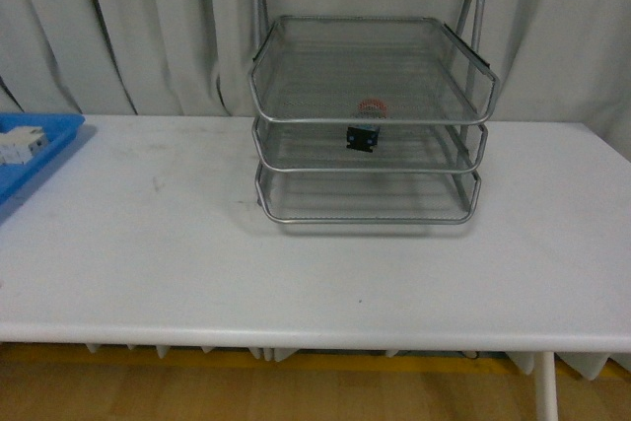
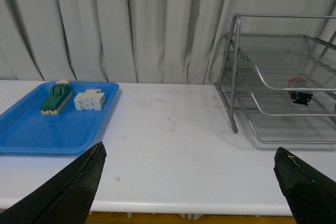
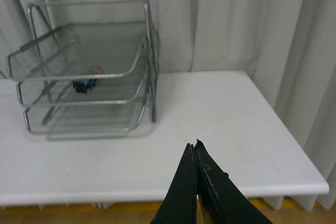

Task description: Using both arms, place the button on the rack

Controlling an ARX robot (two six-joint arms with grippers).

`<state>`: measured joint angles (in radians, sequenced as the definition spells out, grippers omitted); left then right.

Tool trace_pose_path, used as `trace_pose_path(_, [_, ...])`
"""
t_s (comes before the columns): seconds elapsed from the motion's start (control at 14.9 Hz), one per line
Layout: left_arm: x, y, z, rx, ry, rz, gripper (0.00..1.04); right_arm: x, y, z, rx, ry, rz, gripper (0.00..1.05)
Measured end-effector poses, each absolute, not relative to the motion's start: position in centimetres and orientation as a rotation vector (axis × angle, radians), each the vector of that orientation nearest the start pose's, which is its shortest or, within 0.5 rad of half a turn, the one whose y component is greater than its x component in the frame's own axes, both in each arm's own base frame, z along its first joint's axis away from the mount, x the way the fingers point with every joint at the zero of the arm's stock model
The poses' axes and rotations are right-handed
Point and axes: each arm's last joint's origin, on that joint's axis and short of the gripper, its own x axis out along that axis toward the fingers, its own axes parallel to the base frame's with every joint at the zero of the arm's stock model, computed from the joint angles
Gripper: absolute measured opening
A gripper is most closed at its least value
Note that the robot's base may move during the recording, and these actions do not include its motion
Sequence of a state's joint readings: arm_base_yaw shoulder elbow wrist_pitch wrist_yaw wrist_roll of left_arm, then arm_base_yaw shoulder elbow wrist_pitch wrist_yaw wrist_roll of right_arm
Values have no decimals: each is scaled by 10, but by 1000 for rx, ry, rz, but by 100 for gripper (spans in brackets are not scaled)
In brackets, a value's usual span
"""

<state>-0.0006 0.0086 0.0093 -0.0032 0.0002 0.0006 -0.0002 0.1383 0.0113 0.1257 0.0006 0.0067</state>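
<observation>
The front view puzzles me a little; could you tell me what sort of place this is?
Probably a lab or test bench: a plain white table, a grey curtain backdrop, and staged props only, a wire rack holding a button and a blue tray.

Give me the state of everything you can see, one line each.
button: resting in the rack's middle tier
rack: upright on the table, three tiers
blue tray: holds two blocks
left pincer: open, empty
right pincer: shut, empty
</observation>
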Motion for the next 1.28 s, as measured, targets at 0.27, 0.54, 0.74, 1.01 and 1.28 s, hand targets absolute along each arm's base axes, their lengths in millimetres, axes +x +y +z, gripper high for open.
trace_pose_path(0.27, [98, 0, 166, 0, 3, -1, 98, 97, 0, 167, 6, -6, 0, 2])
trace_pose_path(0.54, [98, 0, 166, 0, 2, 0, 98, 97, 0, 167, 6, -4, -1, 37])
trace_pose_path(0.74, [98, 0, 166, 0, 2, 0, 98, 97, 0, 167, 6, -4, -1, 97])
trace_pose_path(1.01, [98, 0, 166, 0, 2, 0, 98, 97, 0, 167, 6, -4, -1, 98])
trace_pose_path(1.28, [98, 0, 166, 0, 2, 0, 98, 97, 0, 167, 6, -4, -1, 98])
